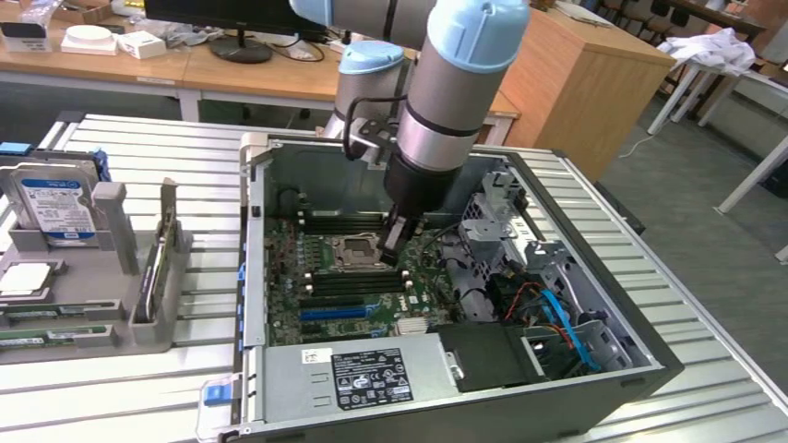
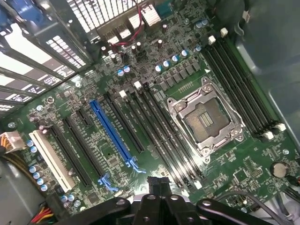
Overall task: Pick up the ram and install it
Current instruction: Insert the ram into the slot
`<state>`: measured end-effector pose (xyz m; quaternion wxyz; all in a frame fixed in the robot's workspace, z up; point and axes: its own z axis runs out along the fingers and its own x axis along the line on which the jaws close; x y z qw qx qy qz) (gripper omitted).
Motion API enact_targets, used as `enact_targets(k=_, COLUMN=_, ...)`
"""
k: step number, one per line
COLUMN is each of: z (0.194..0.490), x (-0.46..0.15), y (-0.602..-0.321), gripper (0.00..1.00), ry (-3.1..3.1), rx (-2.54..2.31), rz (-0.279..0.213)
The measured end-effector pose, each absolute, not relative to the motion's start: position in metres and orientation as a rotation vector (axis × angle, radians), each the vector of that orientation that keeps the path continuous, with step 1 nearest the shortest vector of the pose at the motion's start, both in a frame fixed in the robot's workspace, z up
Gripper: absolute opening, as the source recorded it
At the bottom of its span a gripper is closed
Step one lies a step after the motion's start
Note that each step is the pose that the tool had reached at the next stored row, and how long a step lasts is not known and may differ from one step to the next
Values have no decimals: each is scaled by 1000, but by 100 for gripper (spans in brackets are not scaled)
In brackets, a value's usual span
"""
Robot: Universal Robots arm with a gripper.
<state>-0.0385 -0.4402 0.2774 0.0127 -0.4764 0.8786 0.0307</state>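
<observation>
The gripper is narrow, its fingers pinched on a thin dark stick seen end-on, the ram. It hangs inside the open computer case, above the motherboard and clear of it. Nearest beneath it are the ends of a bank of long black memory slots, which lie empty beside the open CPU socket. A second bank of slots runs along the socket's other side. Past the first bank are a blue expansion slot and a white one. In the exterior view, a metal drive cage rises close to the arm on the exterior view's right. Orange and blue cables loop near it, and the power supply fills the case's near end. The case walls stand up all round the board, so open room lies overhead. The case lies on its side mid-counter. Toward the counter's edge at the exterior view's left, a grey holder carries a hard drive, well apart from the case.
</observation>
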Motion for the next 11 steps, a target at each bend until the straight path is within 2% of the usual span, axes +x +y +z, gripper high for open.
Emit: enact_targets(k=11, z=257, x=-38, y=-440, gripper=10, ry=2741, rx=-1478, rz=96)
